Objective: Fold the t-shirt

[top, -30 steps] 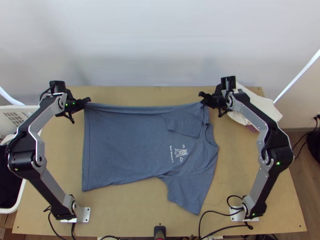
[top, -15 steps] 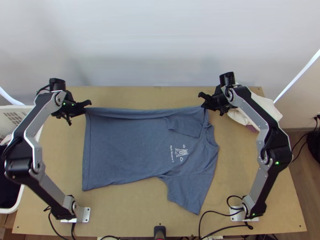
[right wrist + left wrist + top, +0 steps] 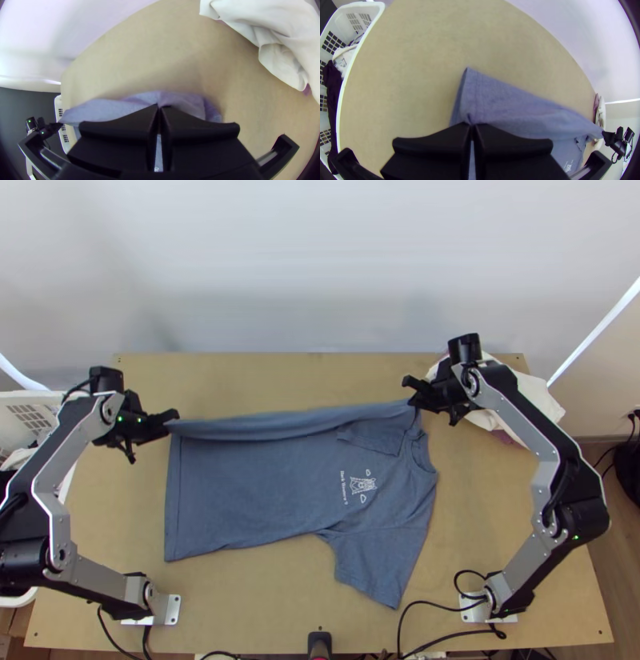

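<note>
One blue-grey t-shirt [image 3: 240, 492], matte and softly creased, lies across the middle of one smooth wooden table [image 3: 264, 612], far side lifted between two grippers: the left gripper [image 3: 172, 419] clamped on its hem end, the right gripper [image 3: 412, 393] clamped near the collar. The right arm partly blocks rumpled white cloth [image 3: 538, 394] at the far right corner; one grid-holed white basket [image 3: 30, 414] stands beside the left edge.

T-shirt [image 3: 248, 488]: yours is blue-grey with a white print [image 3: 362, 485]
Your table [image 3: 480, 516]: light tan
Basket [image 3: 373, 9]: white, grid-patterned
Bundled cloth [image 3: 286, 20]: off-white
</note>
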`<state>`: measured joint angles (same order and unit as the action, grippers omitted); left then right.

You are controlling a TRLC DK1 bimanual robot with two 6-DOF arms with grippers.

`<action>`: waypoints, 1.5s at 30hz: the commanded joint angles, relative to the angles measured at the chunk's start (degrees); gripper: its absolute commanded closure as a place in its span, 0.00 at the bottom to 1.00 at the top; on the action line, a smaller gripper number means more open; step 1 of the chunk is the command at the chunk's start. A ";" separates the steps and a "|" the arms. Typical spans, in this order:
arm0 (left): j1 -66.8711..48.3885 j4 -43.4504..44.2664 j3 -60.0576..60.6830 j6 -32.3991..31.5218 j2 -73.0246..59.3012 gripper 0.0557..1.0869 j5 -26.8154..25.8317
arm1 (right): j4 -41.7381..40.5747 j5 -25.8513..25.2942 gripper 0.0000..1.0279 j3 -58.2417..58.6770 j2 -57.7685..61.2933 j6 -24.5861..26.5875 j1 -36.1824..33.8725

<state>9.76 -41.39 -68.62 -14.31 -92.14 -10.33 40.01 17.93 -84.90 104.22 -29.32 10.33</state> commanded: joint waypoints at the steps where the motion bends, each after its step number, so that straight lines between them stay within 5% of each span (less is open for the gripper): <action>1: 0.52 1.40 3.58 0.77 2.31 0.96 -0.66 | 0.51 -0.18 0.97 3.69 -2.89 1.02 -0.48; 19: 0.61 5.26 14.22 0.68 9.70 0.96 -1.45 | -5.73 -0.62 0.97 17.49 -7.63 1.55 -1.54; 21: 0.96 5.26 16.06 0.59 11.81 0.96 -2.15 | -5.91 -0.62 0.82 18.72 -8.51 1.55 -1.71; 23: 1.67 5.00 17.73 0.51 14.00 0.95 -2.24 | -5.91 -0.71 0.52 20.39 -10.01 1.64 -1.71; 24: 1.67 4.56 18.70 0.86 15.41 0.84 -3.56 | -5.91 -0.62 0.26 21.27 -10.97 1.64 -1.71; 25: 1.93 4.56 19.66 1.82 16.73 0.62 -5.58 | -5.91 -0.62 0.06 22.33 -12.20 1.55 -1.80; 26: 2.02 3.77 20.19 3.49 17.34 0.42 -7.69 | -6.00 -0.71 0.04 23.38 -13.87 1.55 -1.80; 30: 2.37 -3.09 18.43 7.63 17.61 0.04 -8.74 | -5.91 -0.71 0.04 27.16 -22.84 1.55 -1.80; 37: 7.64 -4.05 18.26 11.23 24.37 0.05 -9.62 | 2.09 -0.62 0.05 31.91 -38.57 1.37 -1.71; 41: 8.26 -6.95 18.08 13.51 28.33 0.05 -9.62 | 9.82 -0.53 0.19 36.04 -44.11 1.37 -0.84; 45: 8.17 -8.89 17.73 14.22 32.11 0.05 -9.62 | 14.83 -0.09 0.19 41.40 -47.18 1.46 0.40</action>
<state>17.69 -48.71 -50.19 -1.52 -62.37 -19.11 52.51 17.39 -47.22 58.54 -28.25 9.93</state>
